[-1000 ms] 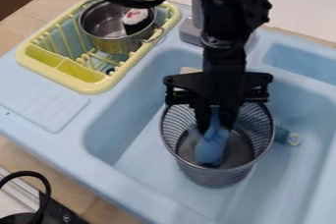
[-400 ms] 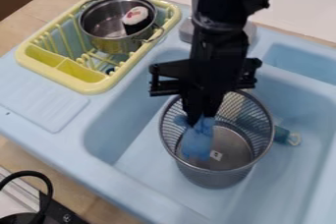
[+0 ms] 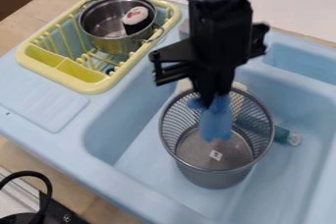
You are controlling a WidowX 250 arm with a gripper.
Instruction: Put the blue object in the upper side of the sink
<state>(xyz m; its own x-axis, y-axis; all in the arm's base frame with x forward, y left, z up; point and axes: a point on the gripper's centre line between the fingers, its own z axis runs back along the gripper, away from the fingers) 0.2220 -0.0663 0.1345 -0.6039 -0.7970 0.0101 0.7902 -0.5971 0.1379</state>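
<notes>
One black cable (image 3: 29,174) loops in at the bottom left, next to some black gear (image 3: 56,214) that's cut off by the corner, so I can't say what it is. Behind that there's a strip of wood tabletop (image 3: 19,156), then the front rim of the blue sink (image 3: 98,181).

The mesh bin (image 3: 216,176) stands upright in the big basin, with a little white tag (image 3: 216,154) on its bottom. The blue thing (image 3: 216,125) hangs at the bin's mouth, pinched in the fingers (image 3: 205,95) of the gripper (image 3: 213,101). Its top is tucked behind the tips, and it's kinda blurry, so don't ask me its exact shape.

Right of the bin there's a green thing (image 3: 282,134) with a pale loop on its end, partly hidden by the mesh. Something pale (image 3: 183,86) pokes out behind the bin too, mostly covered.

Farther back on the left, the yellow rack (image 3: 97,88) holds a metal pot (image 3: 108,45) with a black-and-white piece (image 3: 136,17) in it. The arm (image 3: 220,21) hangs down from the top edge and blocks most of a grey block (image 3: 183,29) on the sink's back rim.
</notes>
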